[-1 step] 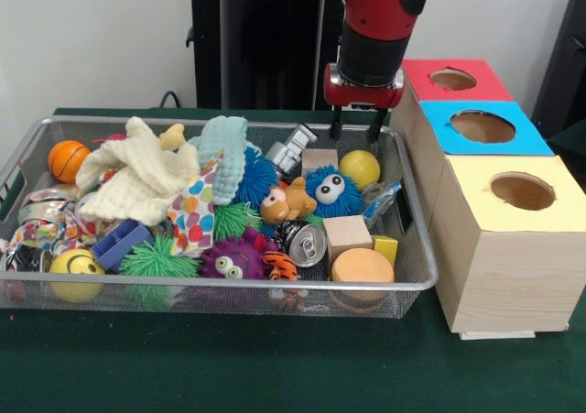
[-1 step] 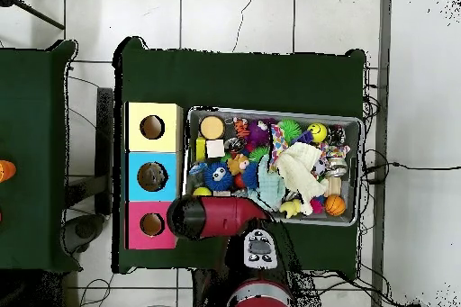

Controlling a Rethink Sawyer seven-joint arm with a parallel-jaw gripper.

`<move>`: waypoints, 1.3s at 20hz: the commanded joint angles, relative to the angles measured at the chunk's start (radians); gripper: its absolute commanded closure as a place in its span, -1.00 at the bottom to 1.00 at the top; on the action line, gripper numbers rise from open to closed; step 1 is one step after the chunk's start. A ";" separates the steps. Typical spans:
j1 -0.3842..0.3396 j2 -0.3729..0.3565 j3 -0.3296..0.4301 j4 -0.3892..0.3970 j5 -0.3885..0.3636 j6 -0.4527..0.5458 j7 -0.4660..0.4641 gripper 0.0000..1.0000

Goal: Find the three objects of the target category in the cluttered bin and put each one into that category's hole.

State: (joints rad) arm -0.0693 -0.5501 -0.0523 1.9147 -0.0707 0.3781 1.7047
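Black two-finger gripper (image 1: 355, 126) open, empty, over silver wire-mesh bin's (image 1: 414, 283) far corner; yellow ball (image 1: 360, 168) directly below, nearest.

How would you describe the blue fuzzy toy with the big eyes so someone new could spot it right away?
Start at the wire mesh bin on the green table and look to its far corner nearest the coloured boxes, just below the robot's claw. There, beside the yellow ball and behind the wooden cube, sits the blue fuzzy toy. It alone is dark blue with two large white googly eyes.
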 commanded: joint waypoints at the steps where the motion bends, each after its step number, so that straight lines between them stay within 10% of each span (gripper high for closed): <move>1: -0.010 0.047 0.069 0.070 0.070 -0.087 0.236 -1.00; 8: -0.042 0.126 0.094 -0.068 0.031 -0.061 0.116 -1.00; 26: 0.090 0.051 0.060 -0.093 0.124 0.061 0.203 -1.00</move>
State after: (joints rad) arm -0.0226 -0.5089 -0.0717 1.8948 -0.0217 0.3420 1.7047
